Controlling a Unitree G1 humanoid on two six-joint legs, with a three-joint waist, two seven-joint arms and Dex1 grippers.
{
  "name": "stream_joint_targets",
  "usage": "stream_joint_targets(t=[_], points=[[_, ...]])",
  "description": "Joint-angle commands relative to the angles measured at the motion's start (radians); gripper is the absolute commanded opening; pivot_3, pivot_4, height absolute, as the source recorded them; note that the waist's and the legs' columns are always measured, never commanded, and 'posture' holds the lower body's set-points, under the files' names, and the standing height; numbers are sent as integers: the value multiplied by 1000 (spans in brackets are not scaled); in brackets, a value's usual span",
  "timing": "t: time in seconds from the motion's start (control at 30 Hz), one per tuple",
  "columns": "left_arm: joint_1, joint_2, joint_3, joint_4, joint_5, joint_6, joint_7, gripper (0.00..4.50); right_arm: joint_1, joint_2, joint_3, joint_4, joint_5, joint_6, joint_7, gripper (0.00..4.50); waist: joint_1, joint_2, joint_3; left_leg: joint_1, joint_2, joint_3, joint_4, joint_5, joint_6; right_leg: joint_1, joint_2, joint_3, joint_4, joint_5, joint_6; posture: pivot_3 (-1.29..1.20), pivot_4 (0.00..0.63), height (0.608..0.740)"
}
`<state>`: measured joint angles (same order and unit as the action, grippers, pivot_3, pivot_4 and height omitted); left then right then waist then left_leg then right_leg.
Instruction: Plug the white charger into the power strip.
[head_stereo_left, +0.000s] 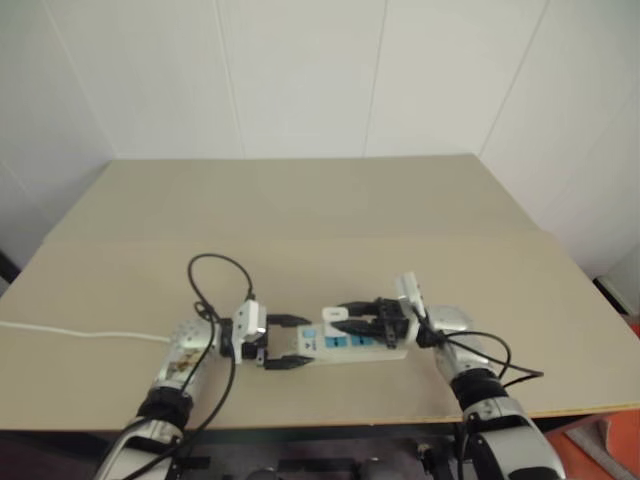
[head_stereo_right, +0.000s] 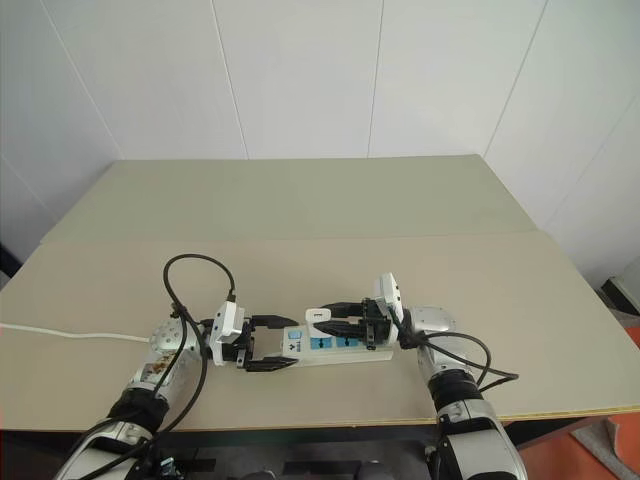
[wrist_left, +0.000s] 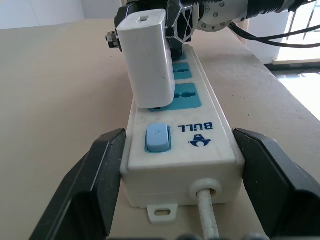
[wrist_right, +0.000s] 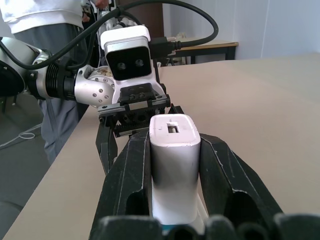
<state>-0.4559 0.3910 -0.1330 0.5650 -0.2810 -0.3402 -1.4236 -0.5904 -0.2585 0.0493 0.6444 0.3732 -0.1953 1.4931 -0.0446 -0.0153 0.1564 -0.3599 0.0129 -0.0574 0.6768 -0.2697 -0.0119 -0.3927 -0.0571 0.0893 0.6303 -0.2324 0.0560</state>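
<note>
Charger (wrist_left: 148, 57) over strip (wrist_left: 176, 150), near table's (head_stereo_left: 320, 200) front edge.
Left gripper (head_stereo_left: 287, 343) clamped on strip's switch end, cord (head_stereo_left: 80, 334) running to left edge. Right gripper (wrist_right: 175, 165) clamped on charger, which stands upright on the socket next to the switch (wrist_left: 157, 137).

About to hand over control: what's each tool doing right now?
Left tool: closed on the switch end of the power strip, one finger per side.
Right tool: closed on the white charger, over the strip's sockets.
</note>
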Motion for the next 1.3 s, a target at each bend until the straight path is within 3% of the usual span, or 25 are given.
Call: stream_joint_targets(t=[0.03, 0.47, 1.0, 1.17, 1.3], points=[[20, 6, -22, -4, 24, 14, -8, 3192, 21, -3, 9, 38, -23, 12, -5, 1119, 0, 0, 0, 1, 0, 0, 0, 0, 0, 1, 0, 0, 0, 0, 0, 0, 150, 740], [24, 10, -22, -11, 23, 18, -10, 3192, -22, -51, 28, 232, -96, -137, 4, 1119, -2, -1, -1, 8, 0, 0, -1, 0, 0, 7, 0, 0, 0, -1, 0, 0, 150, 740], [62, 28, -20, -65, 14, 39, 3, 3192, -87, -36, 138, 398, -162, -89, -36, 1119, -23, -2, -18, 11, 1, 1, -3, 0, 0, 8, 2, 1, 0, -2, -1, 0, 150, 740], [71, 37, -19, -74, 14, 40, 5, 3192, -75, -21, 106, 411, -124, -122, 30, 1119, -24, -4, -21, 17, 1, 1, -7, 0, 0, 12, 2, 3, 0, -7, 4, 0, 150, 740], [70, 38, -20, -75, 15, 40, 6, 3192, -73, -21, 116, 416, -156, -136, -5, 1119, -25, -5, -21, 23, 1, 1, -11, 0, 0, 16, 1, 3, 0, -10, 3, 0, 150, 740]])
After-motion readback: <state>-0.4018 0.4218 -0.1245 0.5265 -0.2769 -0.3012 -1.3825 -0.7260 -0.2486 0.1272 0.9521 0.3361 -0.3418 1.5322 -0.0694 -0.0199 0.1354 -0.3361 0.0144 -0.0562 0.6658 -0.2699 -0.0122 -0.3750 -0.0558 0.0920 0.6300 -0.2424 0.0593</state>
